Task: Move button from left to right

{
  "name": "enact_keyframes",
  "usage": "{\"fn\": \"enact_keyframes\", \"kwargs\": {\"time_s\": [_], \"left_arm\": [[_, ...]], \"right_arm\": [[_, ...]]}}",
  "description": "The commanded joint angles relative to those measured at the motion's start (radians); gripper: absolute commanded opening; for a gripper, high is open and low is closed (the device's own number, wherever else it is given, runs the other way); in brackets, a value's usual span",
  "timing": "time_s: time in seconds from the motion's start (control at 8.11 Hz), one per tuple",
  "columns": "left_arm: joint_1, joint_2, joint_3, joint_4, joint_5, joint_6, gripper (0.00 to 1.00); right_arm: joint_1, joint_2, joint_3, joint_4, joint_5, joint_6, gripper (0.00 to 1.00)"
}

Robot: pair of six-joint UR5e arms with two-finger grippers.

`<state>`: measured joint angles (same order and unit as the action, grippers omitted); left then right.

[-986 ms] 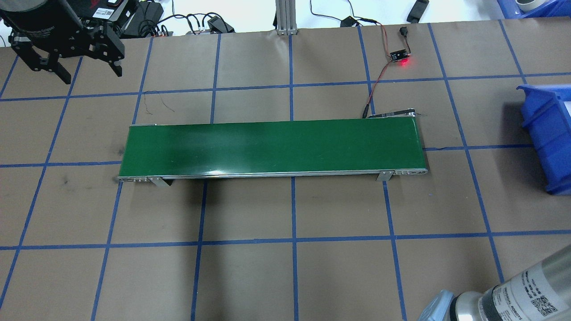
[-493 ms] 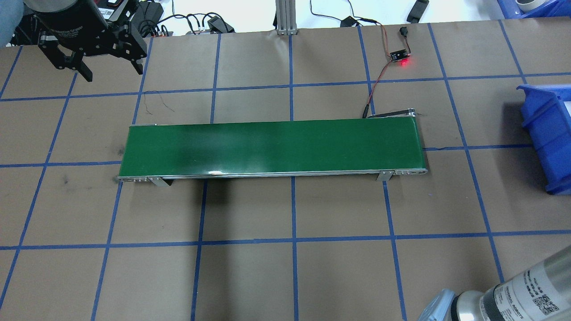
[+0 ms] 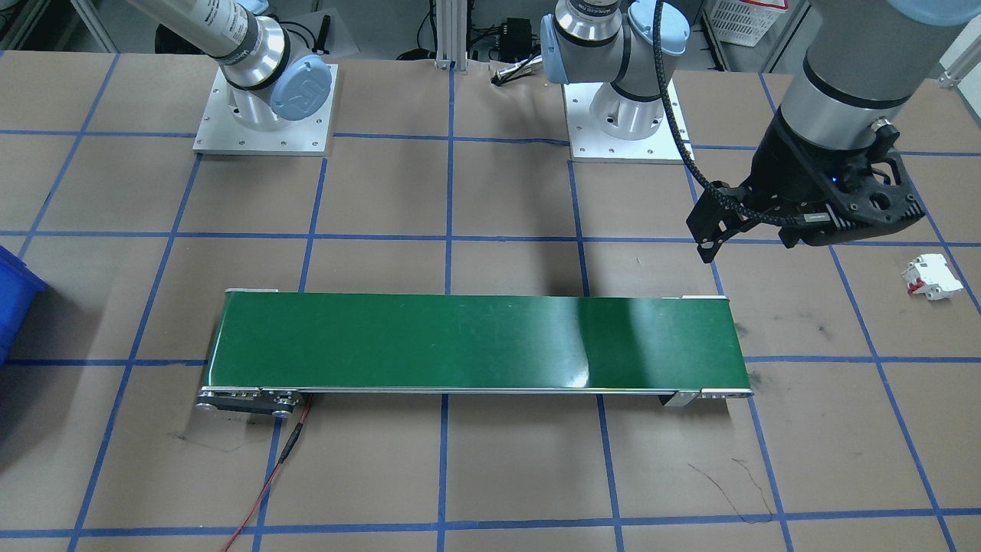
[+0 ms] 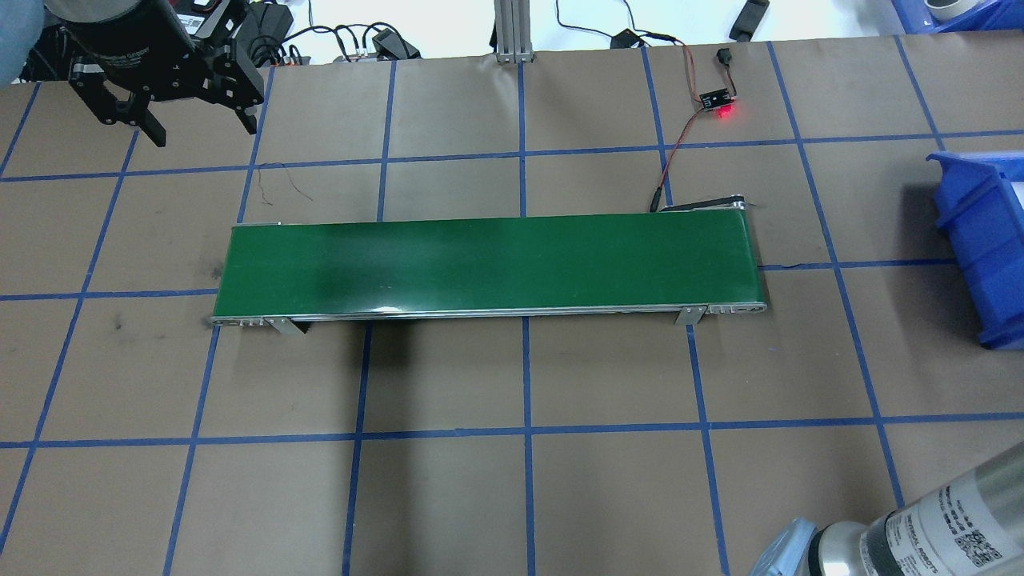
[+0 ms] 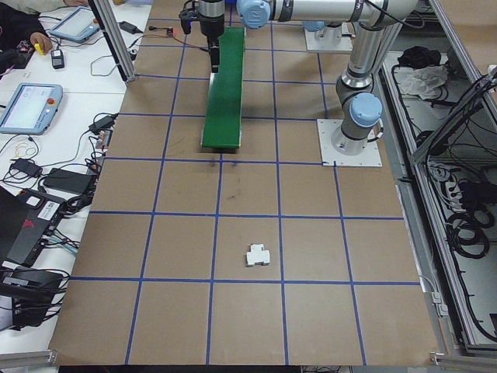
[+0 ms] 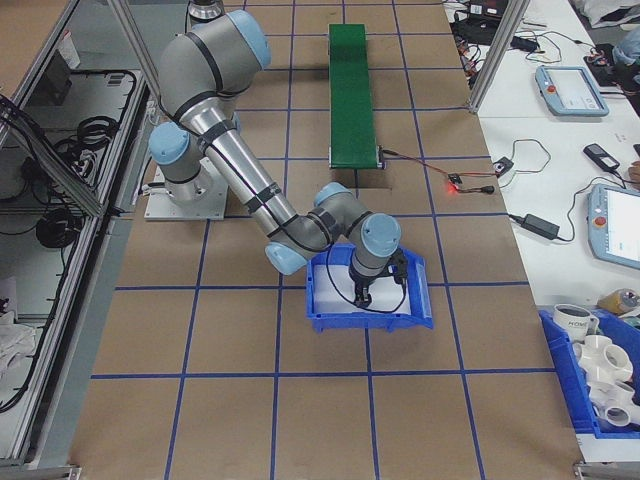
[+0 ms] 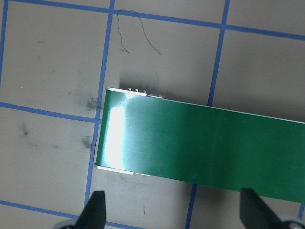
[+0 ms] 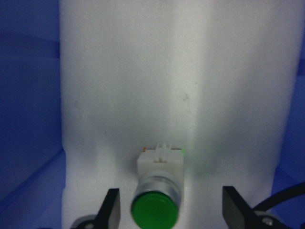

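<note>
1. The button (image 8: 156, 204) is seen lying on the white foam liner (image 8: 167, 86) of the blue bin (image 6: 371, 297), its green cap toward 6 o'clock in the right wrist view.
2. The right claw (image 8: 167, 210) is held wide, a finger at either side of the button, neither touching it.
3. The left claw (image 4: 196, 128) is spread wide and carries nothing, hung over the worktop (image 4: 512, 480) at 10 o'clock from the green conveyor (image 4: 488, 264).
4. A white blocky part (image 3: 931, 277) is seen apart on the worktop.
</note>
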<state>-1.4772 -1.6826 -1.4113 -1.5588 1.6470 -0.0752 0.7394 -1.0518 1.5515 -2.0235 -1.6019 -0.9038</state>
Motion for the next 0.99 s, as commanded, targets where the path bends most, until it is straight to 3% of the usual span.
{"fn": "enact_keyframes", "kwargs": {"time_s": [0.0,0.25,0.37,0.49,0.74,0.86], "left_arm": [[0.0,0.001,-0.001,0.0,0.0,0.0,1.0],[0.001,0.006,-0.001,0.0,0.002,0.002,1.0],[0.001,0.006,-0.001,0.0,0.002,0.002,1.0],[0.001,0.006,-0.001,0.0,0.002,0.002,1.0],[0.001,0.007,0.0,0.0,0.0,0.0,1.0],[0.001,0.007,-0.003,-0.001,0.0,0.0,1.0]], "right_arm": [[0.0,-0.043,0.002,0.0,0.0,-0.018,0.96],[0.008,-0.15,0.007,0.06,0.011,-0.014,1.0],[0.023,-0.221,0.007,0.163,0.02,-0.003,1.0],[0.07,-0.302,0.005,0.21,0.036,0.055,1.0],[0.275,-0.417,-0.005,0.259,0.025,0.286,1.0],[0.37,-0.451,-0.008,0.297,0.052,0.331,1.0]]}}
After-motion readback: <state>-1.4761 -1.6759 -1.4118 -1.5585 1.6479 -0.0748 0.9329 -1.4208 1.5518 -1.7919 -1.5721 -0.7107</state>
